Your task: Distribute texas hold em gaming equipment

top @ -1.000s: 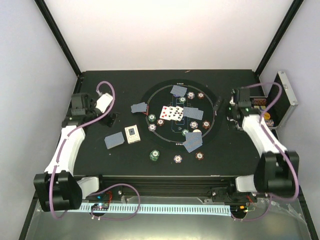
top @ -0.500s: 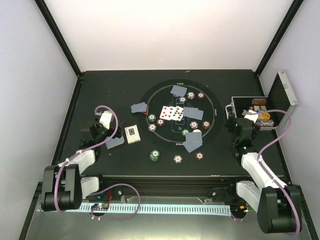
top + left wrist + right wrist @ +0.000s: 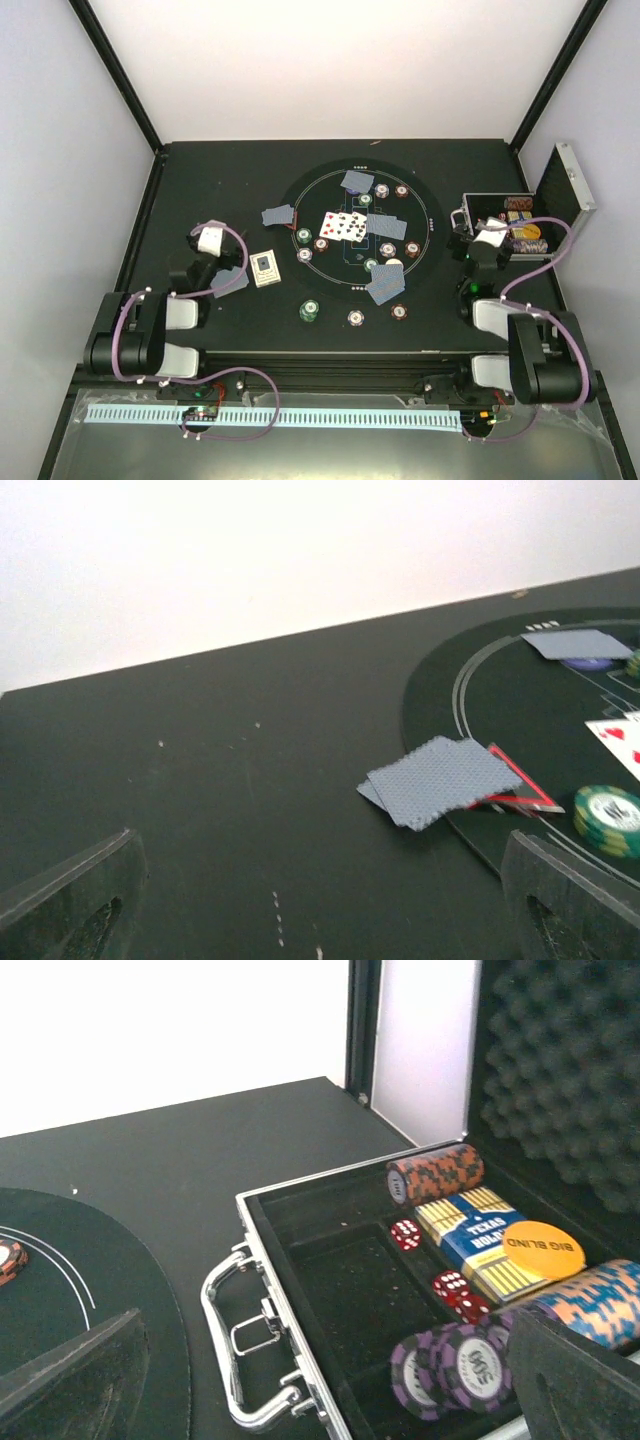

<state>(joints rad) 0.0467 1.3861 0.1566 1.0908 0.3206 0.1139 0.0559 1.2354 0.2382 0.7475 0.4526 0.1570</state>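
Observation:
Grey-blue backed cards lie in pairs on and around the black mat (image 3: 432, 215): one pair (image 3: 278, 215) at its left rim, others (image 3: 358, 181) (image 3: 385, 287) on it. Face-up cards (image 3: 343, 225) lie in its centre, with chips such as a green one (image 3: 304, 236) round them. My left gripper (image 3: 212, 260) is open and empty, beside a card pair (image 3: 228, 282). In the left wrist view the gripper (image 3: 320, 905) faces the left-rim pair (image 3: 440, 780), which lies on a red triangle marker (image 3: 528, 792) near a green chip stack (image 3: 610, 815). My right gripper (image 3: 478, 255) (image 3: 320, 1385) is open and empty in front of the case.
The open silver case (image 3: 468, 203) stands at the right; the right wrist view shows its handle (image 3: 235, 1345), chips, red dice and a blue card box (image 3: 470, 1230). A card deck (image 3: 264, 268), a green chip stack (image 3: 310, 312), a white chip (image 3: 356, 318) and a brown-red chip (image 3: 399, 311) lie near the mat's front.
Both grippers have turned. The left gripper came down; the right one shifted at the case, which now shows.

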